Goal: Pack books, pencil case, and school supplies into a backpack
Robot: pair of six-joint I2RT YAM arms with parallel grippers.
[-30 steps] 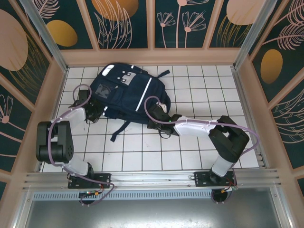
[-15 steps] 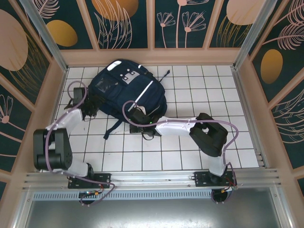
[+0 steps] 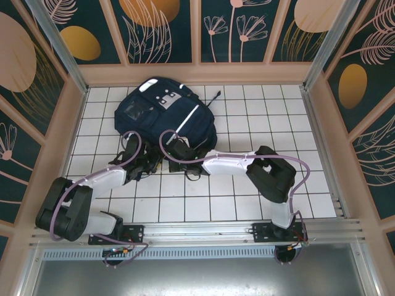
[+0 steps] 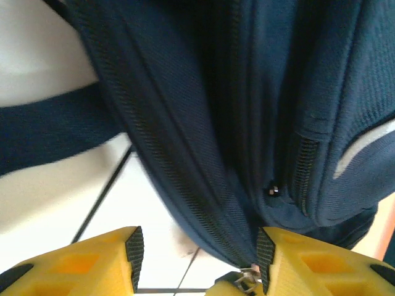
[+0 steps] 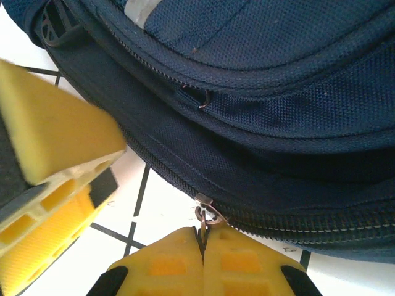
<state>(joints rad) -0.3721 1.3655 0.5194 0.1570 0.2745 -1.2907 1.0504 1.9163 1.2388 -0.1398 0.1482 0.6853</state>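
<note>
The navy backpack [image 3: 160, 114] lies flat on the white tiled table [image 3: 259, 117], towards the back left. My right gripper [image 3: 176, 150] is at its near edge, shut on the metal zipper pull [image 5: 205, 216], which shows pinched between the yellow fingertips of that gripper [image 5: 203, 237]. My left gripper [image 3: 150, 161] sits just left of it, open, its jaws astride the backpack's zipped edge [image 4: 203, 203] without closing on it. In the left wrist view the zipper pull [image 4: 247, 282] hangs by the right-hand pad [image 4: 265, 256]. The books, pencil case and school supplies are out of view.
A dark strap [image 4: 43, 139] trails over the tiles on the near side of the bag, and another strap end [image 3: 213, 97] sticks out at its far right. Patterned walls [image 3: 197, 37] enclose the table. Bare tiles lie to the right of the backpack.
My left gripper let go, opened and swung from the backpack's left side round to its near edge. The right gripper slid left along that edge, then held still on the zipper pull.
</note>
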